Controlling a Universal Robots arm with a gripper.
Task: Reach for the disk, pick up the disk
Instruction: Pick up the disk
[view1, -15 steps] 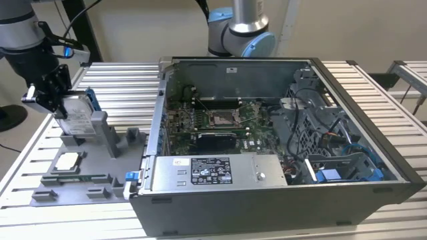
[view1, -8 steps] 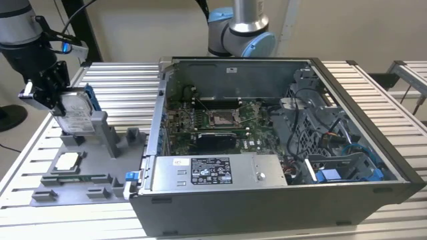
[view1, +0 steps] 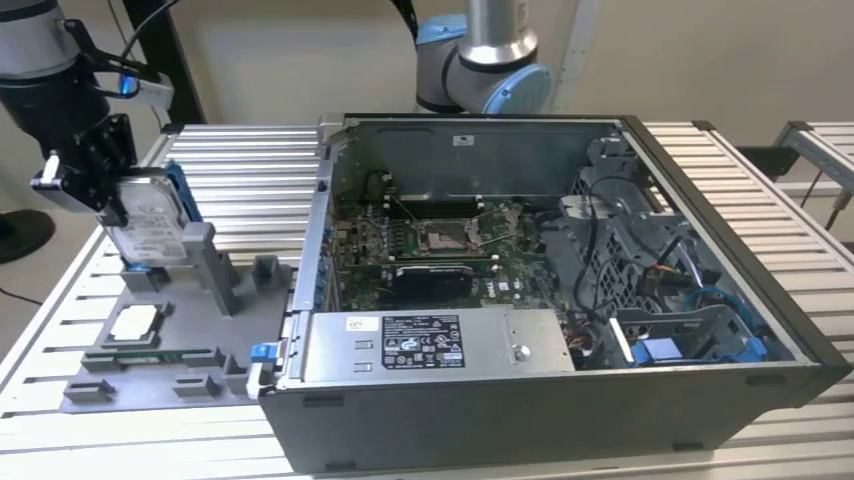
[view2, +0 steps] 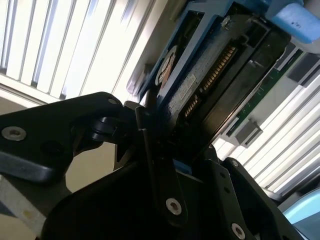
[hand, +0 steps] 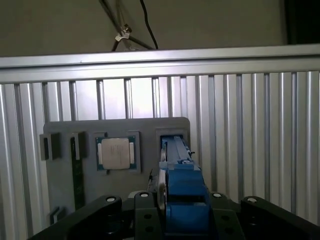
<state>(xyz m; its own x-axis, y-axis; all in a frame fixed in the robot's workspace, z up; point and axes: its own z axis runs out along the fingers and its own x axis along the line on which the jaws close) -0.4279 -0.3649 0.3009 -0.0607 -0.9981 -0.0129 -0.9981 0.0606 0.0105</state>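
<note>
The disk (view1: 150, 228) is a silver hard drive with a white label and a blue bracket. It stands on edge, slightly tilted, at the exterior view's left, with its lower end at the upright slot of the grey fixture (view1: 200, 260). My gripper (view1: 114, 190) comes down from above and is shut on the disk's upper end. In the first wrist view the blue bracket (hand: 182, 185) sits tight between my black fingers (hand: 145, 210). The second wrist view has the disk's underside and connector (view2: 210, 80) just beyond the gripper.
The grey fixture plate (view1: 167, 365) carries a small square silver chip (view1: 136, 322) (hand: 116, 153) and several low holders. An open computer case (view1: 561, 280) with a grey power supply box (view1: 441, 342) stands to the exterior view's right. Another arm's base (view1: 481, 70) rises behind the slatted metal table (view1: 240, 160).
</note>
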